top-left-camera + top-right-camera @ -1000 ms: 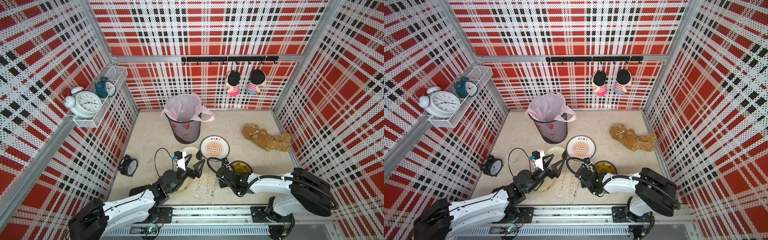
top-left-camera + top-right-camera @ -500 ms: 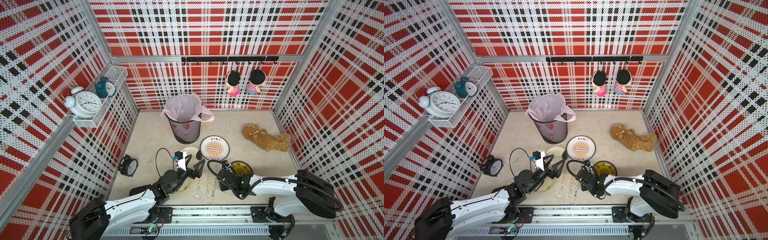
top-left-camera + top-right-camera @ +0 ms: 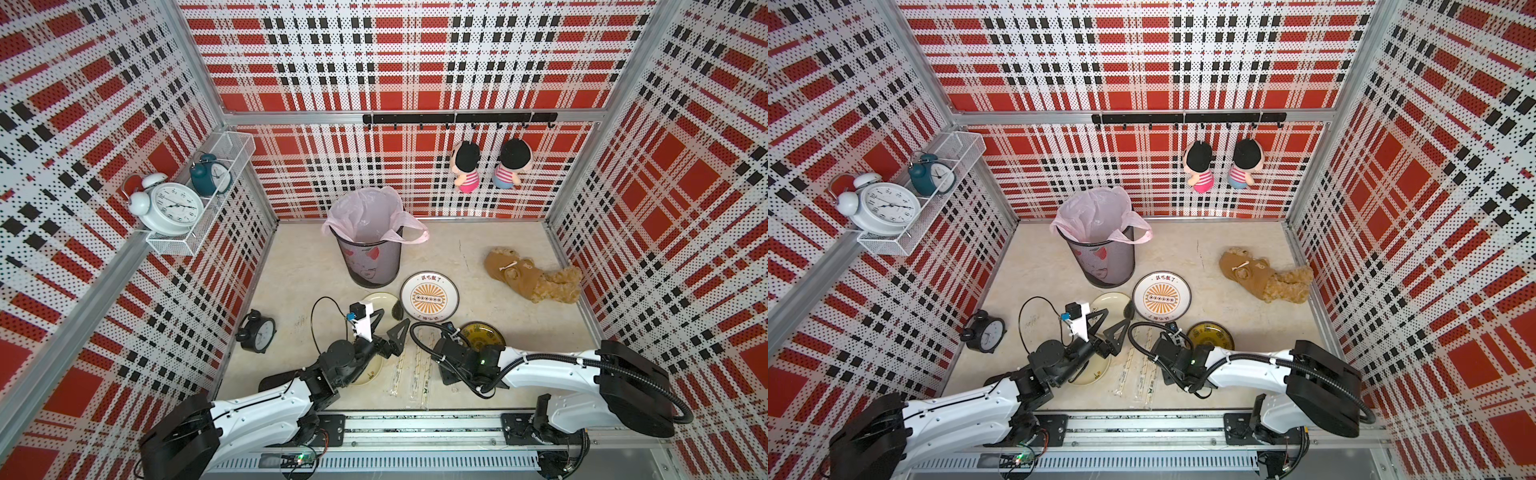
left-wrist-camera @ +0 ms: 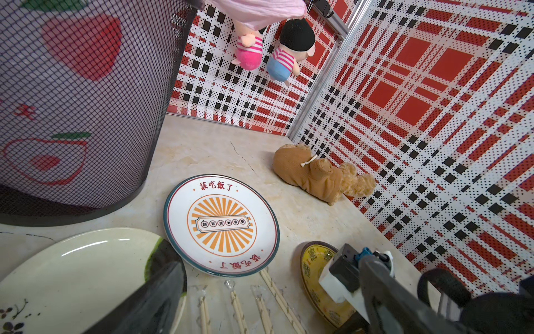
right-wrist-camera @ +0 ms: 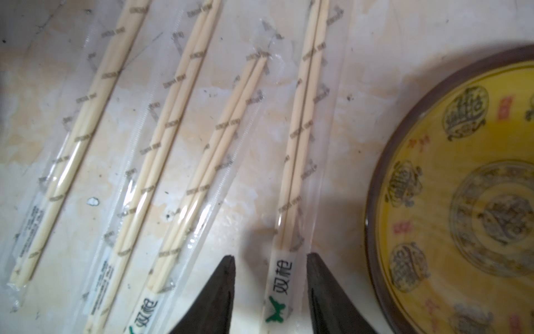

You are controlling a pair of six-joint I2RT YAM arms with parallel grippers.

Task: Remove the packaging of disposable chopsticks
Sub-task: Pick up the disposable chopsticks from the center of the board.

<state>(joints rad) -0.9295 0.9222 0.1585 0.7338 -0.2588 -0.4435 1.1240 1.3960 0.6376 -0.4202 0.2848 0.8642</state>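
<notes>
Several pairs of disposable chopsticks [image 5: 300,138] lie side by side on the table, each inside its clear printed packaging [image 5: 323,121]. In both top views the sleeves [image 3: 422,370] [image 3: 1144,370] lie between the two arms near the front edge. My right gripper [image 5: 270,260] is low over the sleeve nearest the yellow plate [image 5: 462,202]. Its jaws stand apart on either side of that sleeve's green logo end, with a gap on each side. My left gripper [image 3: 390,320] hangs open and empty above a pale plate [image 3: 384,301]. The sleeves' far ends [image 4: 237,306] show below it.
A mesh bin with a pink liner [image 3: 370,253] stands behind the plates. A white and orange plate [image 3: 429,297] lies beside the pale plate. A black alarm clock [image 3: 257,330] sits at the left wall. A brown plush toy [image 3: 532,276] lies at the right.
My right wrist has shifted a little toward the table's front edge over the sleeves. The left arm has not moved.
</notes>
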